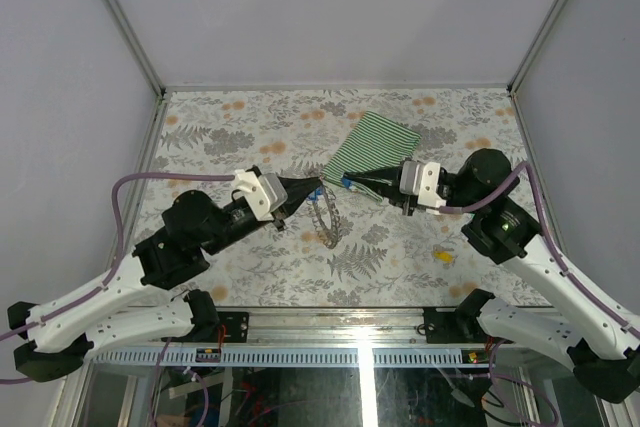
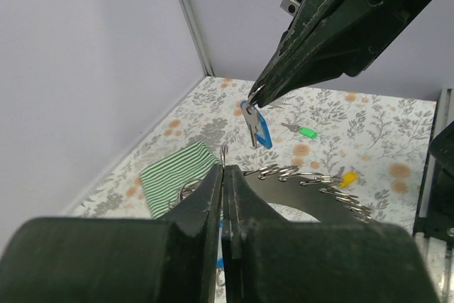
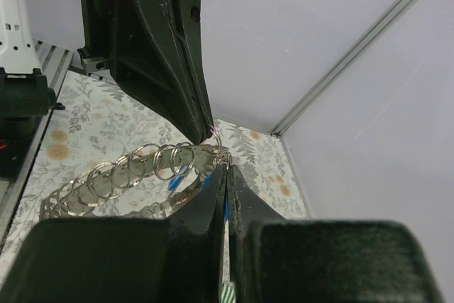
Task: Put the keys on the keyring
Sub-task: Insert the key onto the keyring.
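step: threading a blue key (image 2: 259,133) onto the keyring (image 2: 312,179) | left hand (image 1: 306,193) clamped on keyring, lifted over mid-worktop (image 1: 250,132) | right hand (image 1: 348,183) clamped on the key, just right | next: align loop with ring gap, seemingly not hooked yet | yellow key (image 1: 442,256) near right

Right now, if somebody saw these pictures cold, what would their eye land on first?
The two grippers meeting tip to tip in the centre: the left gripper pinches the silvery keyring, whose chain trails toward the near edge, while the right gripper dangles a blue key by its metal loop. Just behind them lies a green-and-white striped cloth, and a lone yellow key sits apart on the right, nearer the front.
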